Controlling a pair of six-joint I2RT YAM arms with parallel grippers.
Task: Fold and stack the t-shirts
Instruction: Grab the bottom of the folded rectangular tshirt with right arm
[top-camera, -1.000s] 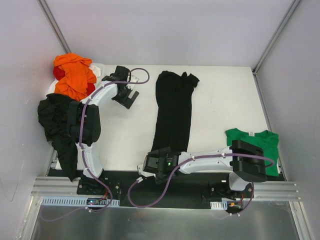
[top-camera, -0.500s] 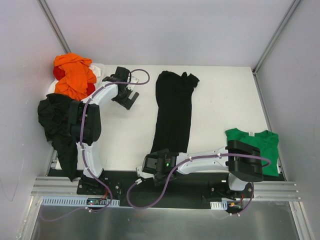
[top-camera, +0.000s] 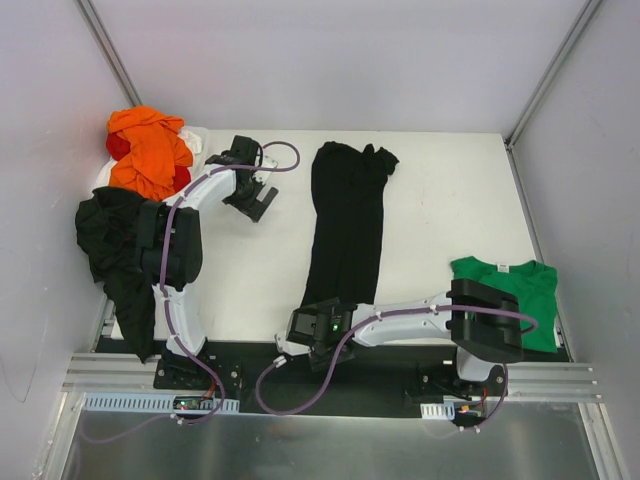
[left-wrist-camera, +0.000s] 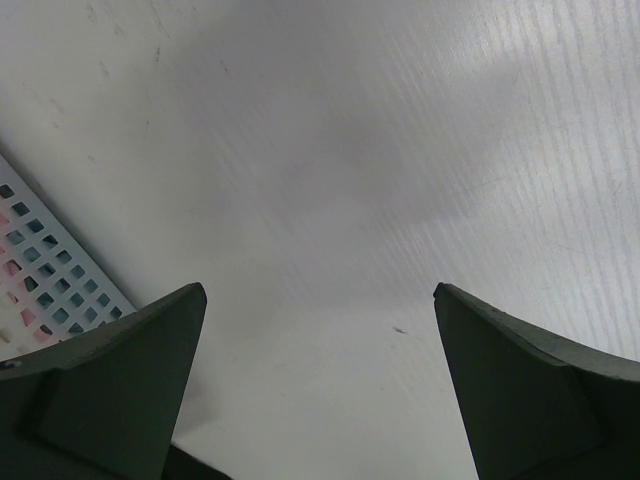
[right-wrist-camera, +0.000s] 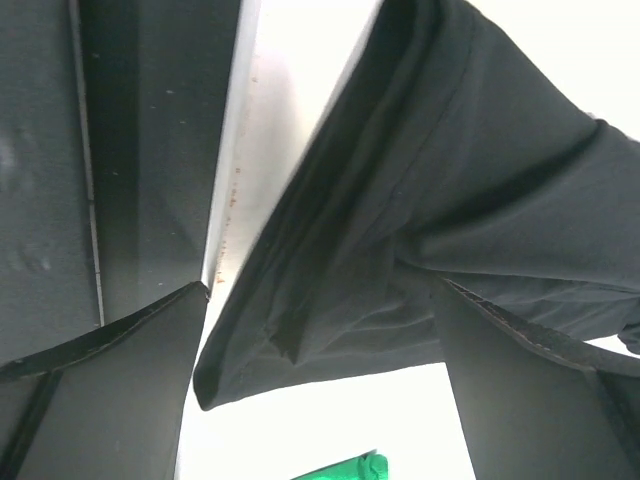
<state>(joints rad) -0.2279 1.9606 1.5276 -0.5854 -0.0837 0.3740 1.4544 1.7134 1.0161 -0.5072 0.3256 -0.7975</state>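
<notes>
A black t-shirt (top-camera: 346, 222) lies folded into a long narrow strip down the middle of the table. My right gripper (top-camera: 322, 312) is at its near end, by the table's front edge. In the right wrist view the right gripper (right-wrist-camera: 322, 290) is open, with the black shirt's hem (right-wrist-camera: 400, 250) lying between the fingers. My left gripper (top-camera: 258, 203) is open and empty over bare table at the back left, as the left wrist view (left-wrist-camera: 315, 290) shows. A folded green t-shirt (top-camera: 508, 290) lies at the right.
An orange shirt (top-camera: 148, 150) lies crumpled on a red one (top-camera: 119, 146) in the back left corner. Another black shirt (top-camera: 112, 250) hangs over the left table edge. A white perforated panel (left-wrist-camera: 45, 285) shows beside the left gripper. The black front rail (top-camera: 380, 365) runs along the near edge.
My right arm has shifted slightly to the left, with its gripper staying at the black shirt's near end. The left gripper has barely moved.
</notes>
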